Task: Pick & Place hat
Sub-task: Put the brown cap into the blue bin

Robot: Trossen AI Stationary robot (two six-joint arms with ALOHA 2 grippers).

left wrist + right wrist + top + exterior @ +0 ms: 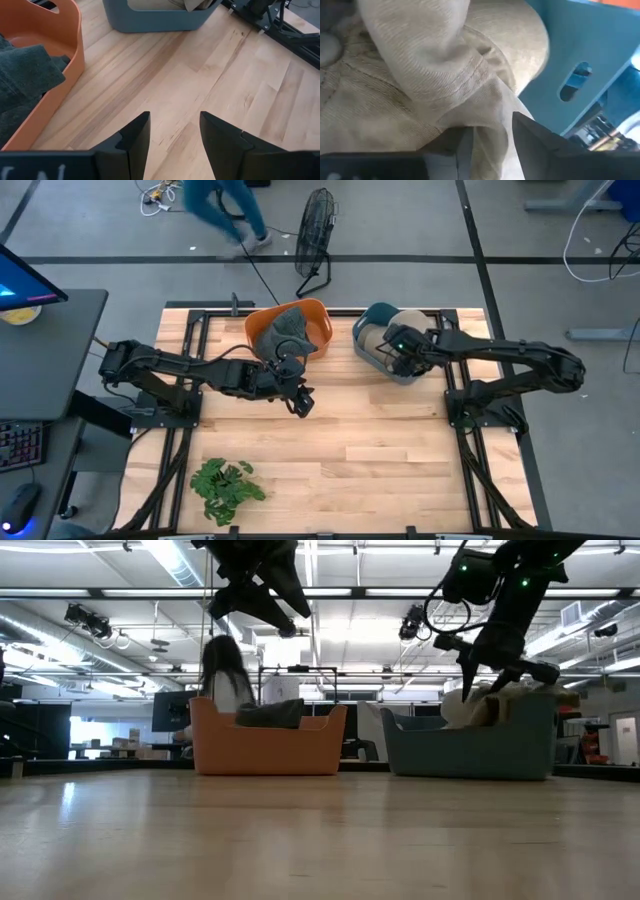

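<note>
Near edge of the table, lower left of the high view: a green plant, not involved.

Mid-table: left gripper hangs over bare wood just below the orange bin. Fingers spread, nothing between them; its wrist view shows only planks in the gap. Left arm stretches in from the left edge, roughly level, wrist near centre. Looks parked.

Far side, upper centre: orange bin holds a dark grey hat, so I'd judge one item already placed. Just right of it the blue bin holds a beige hat.

Right gripper is down in the blue bin with beige fabric between its fingers. Gap is narrow, but whether it's actually clamped, cannot tell. Right arm reaches in from the right edge, forearm level, wrist tipped down into the bin; low view shows it dropping in from above.

Status guess: beige hat already placed, release or adjustment underway. Left to do: let go, perhaps tuck the hat in, withdraw the arm.

Beyond the table: a floor fan and a person walking, top of frame.
</note>
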